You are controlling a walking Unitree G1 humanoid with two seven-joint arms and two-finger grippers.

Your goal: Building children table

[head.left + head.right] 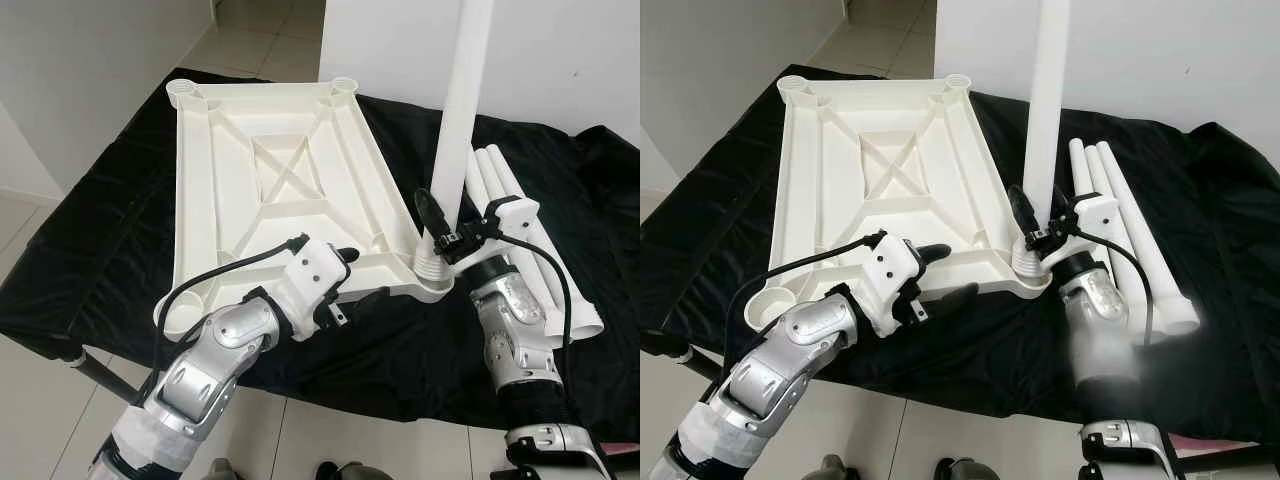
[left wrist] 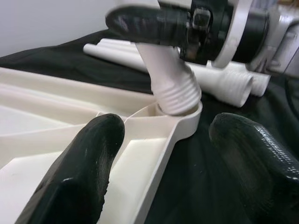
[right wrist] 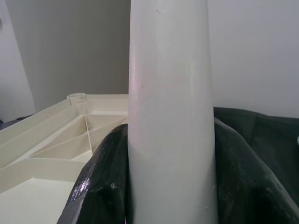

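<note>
Lying upside down on the black cloth (image 1: pixel 90 250), the tabletop (image 1: pixel 260 180) (ribbed underside up) carries an upright leg (image 1: pixel 462 110) at its near right corner; the right gripper (image 1: pixel 440 225) clamps that leg, the left gripper (image 1: pixel 355 280) straddles the near edge, fingers wide.

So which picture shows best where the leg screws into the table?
The left wrist view: the leg's ribbed end sits in the tabletop's corner socket, close up. Both eye views show that joint small, behind the right end effector. The right wrist view shows the shaft.
</note>
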